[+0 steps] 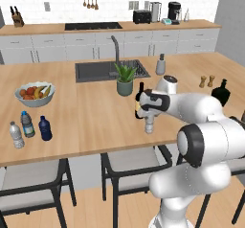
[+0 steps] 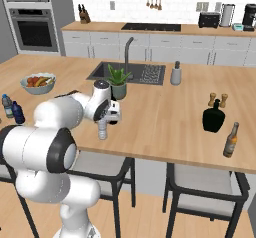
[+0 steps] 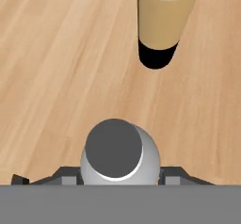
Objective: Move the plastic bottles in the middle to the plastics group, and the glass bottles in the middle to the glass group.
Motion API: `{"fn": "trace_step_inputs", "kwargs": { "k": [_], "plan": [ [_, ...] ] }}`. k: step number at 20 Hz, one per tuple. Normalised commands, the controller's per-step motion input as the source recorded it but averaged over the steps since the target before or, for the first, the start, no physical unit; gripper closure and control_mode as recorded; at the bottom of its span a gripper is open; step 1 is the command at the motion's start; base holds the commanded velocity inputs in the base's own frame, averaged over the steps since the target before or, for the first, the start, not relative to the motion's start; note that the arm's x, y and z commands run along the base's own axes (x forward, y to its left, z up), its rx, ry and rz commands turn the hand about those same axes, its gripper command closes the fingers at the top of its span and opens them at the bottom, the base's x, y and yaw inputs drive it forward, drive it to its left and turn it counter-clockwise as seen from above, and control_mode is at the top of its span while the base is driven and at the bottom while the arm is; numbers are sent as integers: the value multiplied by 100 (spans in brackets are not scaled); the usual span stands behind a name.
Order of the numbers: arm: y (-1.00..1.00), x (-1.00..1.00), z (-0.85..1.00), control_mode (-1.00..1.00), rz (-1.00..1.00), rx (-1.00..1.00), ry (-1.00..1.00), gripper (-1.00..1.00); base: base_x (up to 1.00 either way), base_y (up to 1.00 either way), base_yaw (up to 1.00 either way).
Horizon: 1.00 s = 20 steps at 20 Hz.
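A clear greyish plastic bottle (image 1: 149, 125) (image 2: 102, 130) stands on the wooden island near its front edge. My gripper (image 1: 149, 118) (image 2: 103, 122) (image 3: 117, 176) is shut on its upper part, and in the hand view its dark grey cap (image 3: 113, 148) sits between the fingers. Just behind it stands the tall dark wine bottle (image 1: 140, 87) (image 3: 163, 25) with a cream label, partly hidden by my hand. The dark blue bottle (image 1: 45, 128) (image 2: 18, 113) stands with the plastics group (image 1: 21, 129) at the left. The squat black glass bottle (image 1: 221, 92) (image 2: 213, 118) stands at the right.
A potted plant (image 1: 125, 80) and the sink (image 1: 111, 70) lie behind the wine bottle. A fruit bowl (image 1: 34, 93) is at the left. Salt and pepper shakers (image 1: 206, 81) stand near the black bottle, and a brown bottle (image 2: 230, 140) stands by the front right edge. Chairs (image 1: 136, 165) stand below the island.
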Motion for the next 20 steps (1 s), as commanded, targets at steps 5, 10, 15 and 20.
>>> {"fn": "trace_step_inputs", "kwargs": {
  "k": [5,10,15,20],
  "plan": [
    [100,0,36,-100,24,0,11,100,0,0,0],
    [100,1,10,-100,26,0,1,100,0,0,0],
    [78,0,-12,-100,25,1,-9,100,0,0,0],
    [69,12,-13,-100,22,4,-24,100,0,0,0]
  ]
}}
